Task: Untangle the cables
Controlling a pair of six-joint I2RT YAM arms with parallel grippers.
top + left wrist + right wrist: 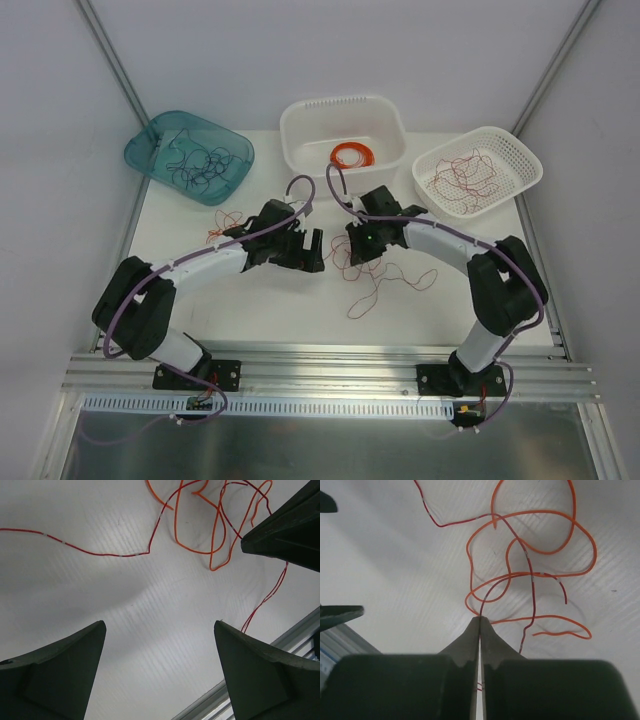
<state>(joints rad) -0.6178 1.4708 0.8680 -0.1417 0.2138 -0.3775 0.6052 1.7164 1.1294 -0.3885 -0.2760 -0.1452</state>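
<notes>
1. The cables (492, 515) are hair-thin wires in orange and dark red. They lie in loose, crossing loops on the white table (270, 300) between the two arms (a few strands trail toward the near edge).
2. The right gripper (480, 619) has its fingers pressed together, pinching a dark red strand at the very tips.
3. The left gripper (159, 625) is spread wide over bare table, just beside the loops.
4. A smaller reddish squiggle (225, 225) lies apart, near the left arm.
</notes>
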